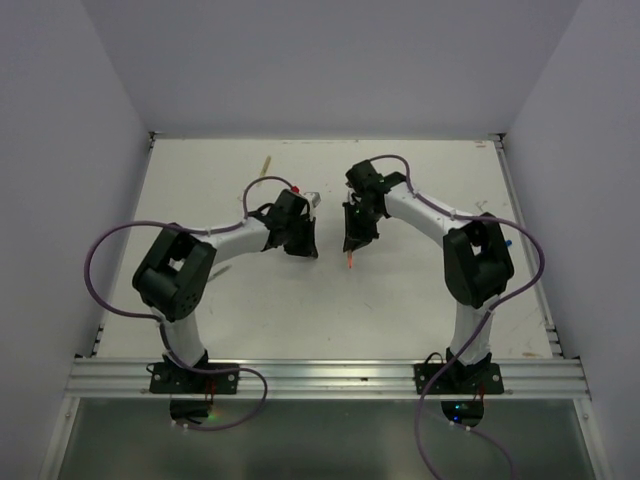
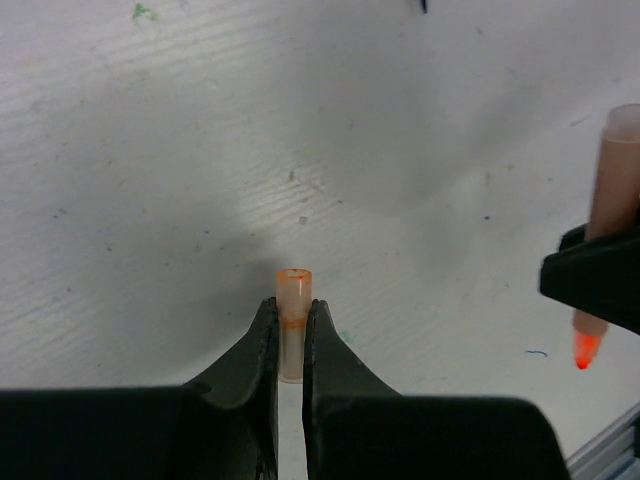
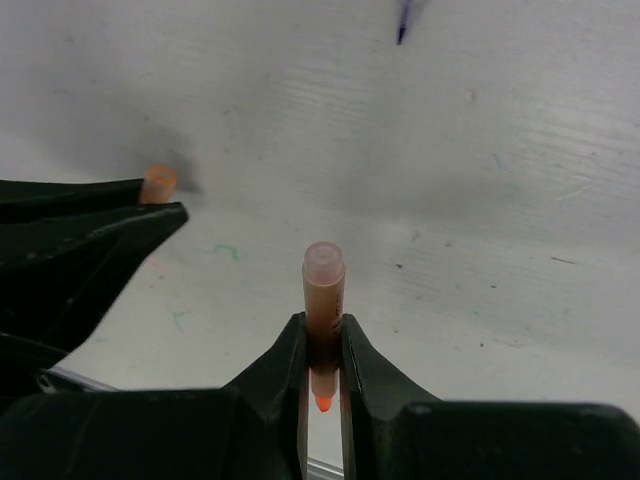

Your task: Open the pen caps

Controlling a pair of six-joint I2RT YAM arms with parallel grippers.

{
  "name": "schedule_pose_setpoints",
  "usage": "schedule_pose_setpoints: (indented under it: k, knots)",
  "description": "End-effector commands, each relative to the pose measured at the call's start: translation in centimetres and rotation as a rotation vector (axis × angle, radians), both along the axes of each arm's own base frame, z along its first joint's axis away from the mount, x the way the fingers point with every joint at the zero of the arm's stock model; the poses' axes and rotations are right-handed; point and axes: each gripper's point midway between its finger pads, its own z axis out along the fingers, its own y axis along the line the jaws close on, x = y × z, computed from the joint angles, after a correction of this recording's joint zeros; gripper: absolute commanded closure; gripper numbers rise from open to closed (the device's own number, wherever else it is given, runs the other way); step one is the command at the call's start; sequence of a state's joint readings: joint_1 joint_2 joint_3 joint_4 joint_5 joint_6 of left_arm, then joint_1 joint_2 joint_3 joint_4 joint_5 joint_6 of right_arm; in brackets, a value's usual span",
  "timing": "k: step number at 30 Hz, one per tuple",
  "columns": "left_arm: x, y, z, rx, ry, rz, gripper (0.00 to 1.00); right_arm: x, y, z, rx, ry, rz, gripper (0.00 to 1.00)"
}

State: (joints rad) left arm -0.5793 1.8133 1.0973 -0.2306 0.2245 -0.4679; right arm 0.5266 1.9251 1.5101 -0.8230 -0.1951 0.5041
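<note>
A white, ink-flecked bench (image 1: 400,300) sits between pale walls. Over its middle the left hand (image 2: 292,308) is closed tight on a pale-orange pen cap (image 2: 294,283) (off its pen, poking out past the fingertips). Just beside it the right hand (image 3: 322,330) pinches the uncapped pen (image 3: 324,285), its orange tip (image 3: 323,403) bare, and farther back a thin pen (image 1: 267,163) lies on the bench.

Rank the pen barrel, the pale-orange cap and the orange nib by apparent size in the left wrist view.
1. pen barrel, largest, though partly hidden and cut off by the frame.
2. pale-orange cap; it sits farther from the camera, so its true size is unsure.
3. orange nib, clearly smallest.
</note>
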Motion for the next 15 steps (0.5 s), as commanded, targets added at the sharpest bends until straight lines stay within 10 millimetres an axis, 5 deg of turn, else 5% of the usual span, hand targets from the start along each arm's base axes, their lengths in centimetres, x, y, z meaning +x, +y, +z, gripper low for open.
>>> schedule_pose_setpoints:
  k: [1, 9, 15]
  knots:
    - [0.0, 2.6, -2.3, 0.152, -0.011, 0.055, 1.0, -0.7, -2.4, -1.4, -0.115, 0.005, 0.009, 1.0]
    - [-0.1, 3.6, -4.0, 0.243, 0.013, 0.08, 1.0, -0.3, -3.0, -5.1, -0.186, 0.025, 0.006, 1.0]
    - [-0.4, 3.6, -4.5, 0.299, 0.027, 0.068, 1.0, 1.4, -2.5, -5.4, -0.195, -0.018, -0.009, 1.0]
